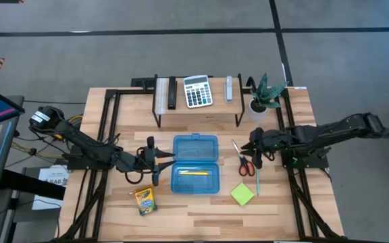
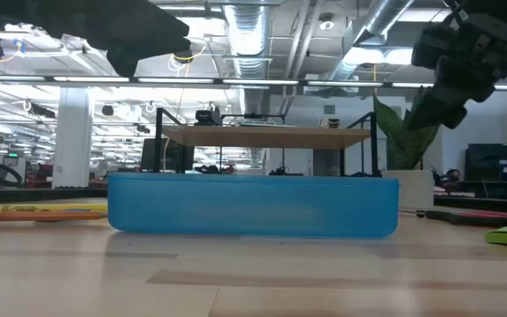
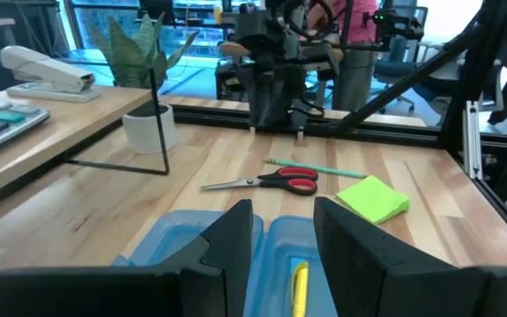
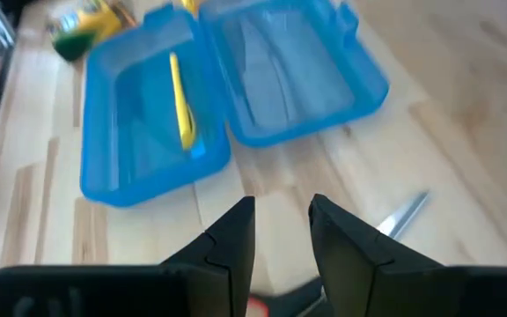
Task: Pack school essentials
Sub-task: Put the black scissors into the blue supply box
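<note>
A: How full is the blue pencil case (image 1: 195, 164)?

B: It lies open on the surface (image 1: 201, 209). Inside the case sits a yellow pencil (image 1: 194, 173); nothing else that I can see.

A: And what is left outside?

B: Right of the case lie the red-handled scissors (image 1: 243, 160), the thin green pen (image 1: 257, 181) and the lime-green sticky-note pad (image 1: 243, 194). The crayon box (image 1: 144, 200) lies near the case's front left corner.

A: The arms?

B: The left end effector (image 1: 161, 164) hovers just left of the case, fingers slightly apart and empty. The right end effector (image 1: 252, 149) hangs over the scissors, narrowly open, holding nothing. I judge most of the packing undone.
</note>
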